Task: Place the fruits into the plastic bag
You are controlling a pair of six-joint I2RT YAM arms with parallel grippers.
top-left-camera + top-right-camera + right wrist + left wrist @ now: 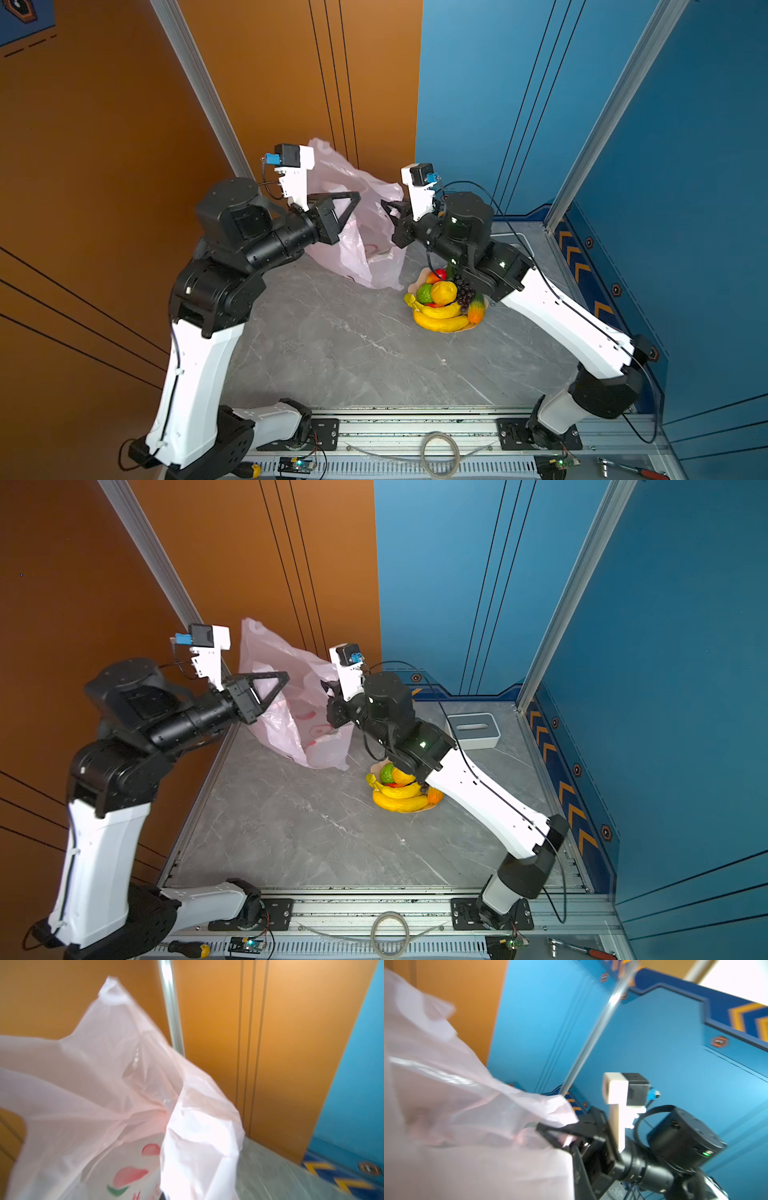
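Aloft, left gripper [356,194] faces right gripper [385,204] across bag [355,255].

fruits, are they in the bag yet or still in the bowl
Not in: the fruits sit piled in the bowl, beside the plastic bag.

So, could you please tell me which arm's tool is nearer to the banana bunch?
Right. The right tool is closed on the plastic bag edge, just behind the banana bunch. The left tool is at the bag's opposite side, farther from the bananas.
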